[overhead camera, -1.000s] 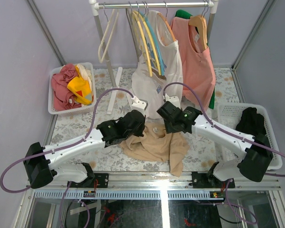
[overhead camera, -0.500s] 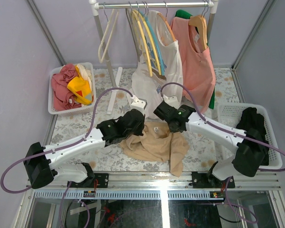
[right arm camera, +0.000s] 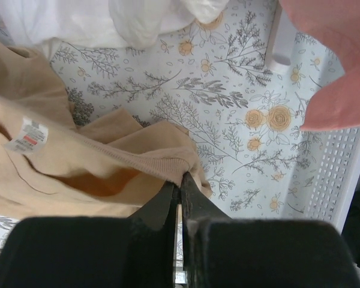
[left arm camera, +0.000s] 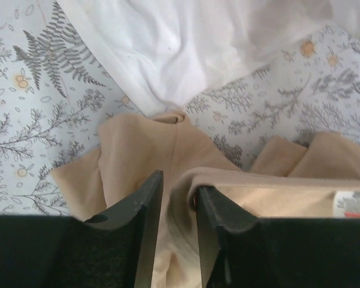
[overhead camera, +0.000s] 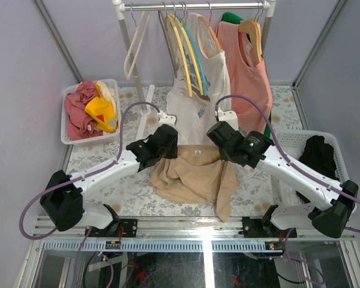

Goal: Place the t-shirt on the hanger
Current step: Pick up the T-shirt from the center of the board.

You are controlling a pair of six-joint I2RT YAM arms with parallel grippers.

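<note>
I find the tan t-shirt held up over the middle of the bench, its collar stretched left to right. The right claw is clenched on the collar rib. The left claw is slightly parted around fabric, and I cannot tell if it grips. The light-blue hanger hangs on the rack beyond the shirt at the far edge, between both arms.

Your left arm and right arm have white links and bulky black joints. A purple-grey cable runs off each one. The fingers are matt black wedges, and a small green light glows on the right wrist.
</note>
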